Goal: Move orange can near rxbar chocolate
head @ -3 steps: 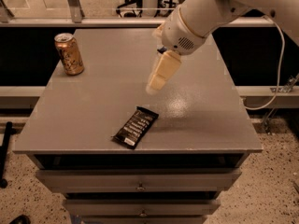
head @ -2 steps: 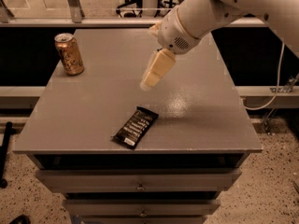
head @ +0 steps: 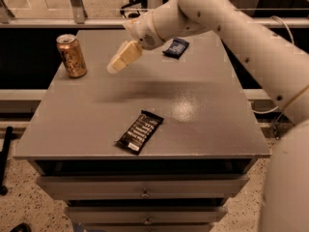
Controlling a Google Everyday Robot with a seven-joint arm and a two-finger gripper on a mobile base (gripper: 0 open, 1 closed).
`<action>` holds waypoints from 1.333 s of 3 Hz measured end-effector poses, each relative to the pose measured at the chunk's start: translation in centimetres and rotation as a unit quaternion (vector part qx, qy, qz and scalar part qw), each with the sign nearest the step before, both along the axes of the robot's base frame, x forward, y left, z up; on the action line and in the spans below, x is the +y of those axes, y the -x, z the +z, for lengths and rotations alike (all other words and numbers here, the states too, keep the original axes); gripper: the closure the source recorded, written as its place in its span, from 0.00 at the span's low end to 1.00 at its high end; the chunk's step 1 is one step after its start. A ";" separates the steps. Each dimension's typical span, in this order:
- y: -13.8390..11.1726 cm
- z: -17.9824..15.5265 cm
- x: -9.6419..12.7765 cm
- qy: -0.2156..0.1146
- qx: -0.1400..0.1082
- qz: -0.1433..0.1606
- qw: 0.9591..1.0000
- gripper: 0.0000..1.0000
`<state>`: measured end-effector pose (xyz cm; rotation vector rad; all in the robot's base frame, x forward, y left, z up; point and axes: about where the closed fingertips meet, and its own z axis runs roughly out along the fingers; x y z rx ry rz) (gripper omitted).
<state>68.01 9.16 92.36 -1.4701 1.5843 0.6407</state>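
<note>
I log the orange can (head: 71, 55) as metal: glossy gold-orange side, silvery top. The rxbar chocolate (head: 139, 132) has a black wrapper with a slight filmy sheen. The table top (head: 203, 105) is grey and smooth, mostly matt, with one soft glare patch. The gripper (head: 114, 67), above the table right of the can, looks like cream matt plastic. The arm (head: 231, 28) has a white, smooth shell. The blue packet (head: 175, 47) is faintly glossy.
</note>
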 end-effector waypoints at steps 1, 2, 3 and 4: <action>-2.6 -0.5 4.2 -0.051 0.012 0.009 0.999 0.00; -3.2 -0.7 9.0 -0.088 0.030 0.028 0.995 0.00; -3.1 -0.9 13.2 -0.111 0.047 0.048 0.992 0.00; -2.9 -2.0 16.8 -0.121 0.068 0.057 0.989 0.03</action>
